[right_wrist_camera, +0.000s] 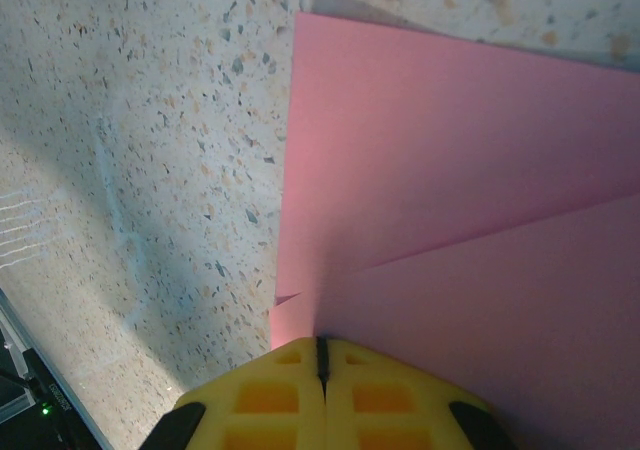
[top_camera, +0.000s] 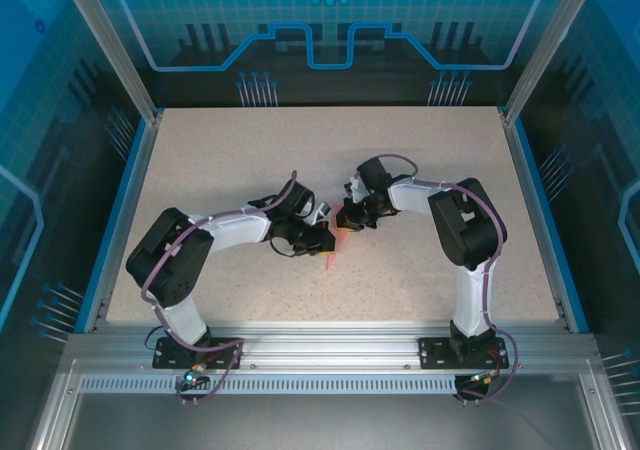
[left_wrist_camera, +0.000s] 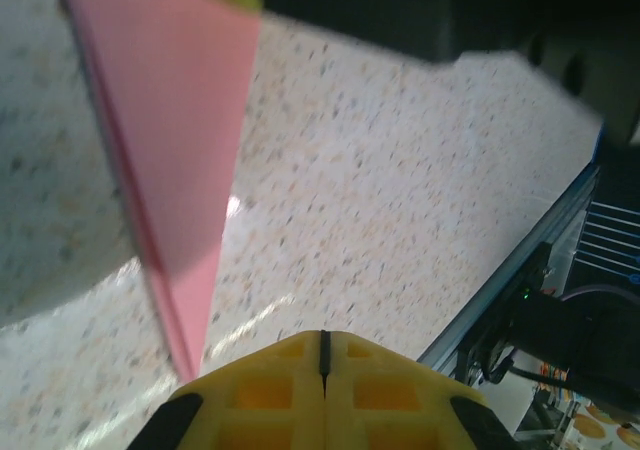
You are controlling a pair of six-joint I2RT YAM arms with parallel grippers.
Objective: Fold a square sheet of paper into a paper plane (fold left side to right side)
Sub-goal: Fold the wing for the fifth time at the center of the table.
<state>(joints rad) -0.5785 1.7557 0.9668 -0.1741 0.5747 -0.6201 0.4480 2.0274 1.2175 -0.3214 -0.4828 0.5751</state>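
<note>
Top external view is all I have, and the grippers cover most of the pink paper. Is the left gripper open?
Observer: No. The left wrist view shows the left gripper shut, with no gap at its tip.
Operator: Is the paper caught in it?
Observer: It seems not. The paper narrows to a point that ends just to the left of that closed tip.
Operator: And the right side?
Observer: The right gripper is shut too, at the paper's edge. I cannot tell whether it pinches the paper or presses on it.
</note>
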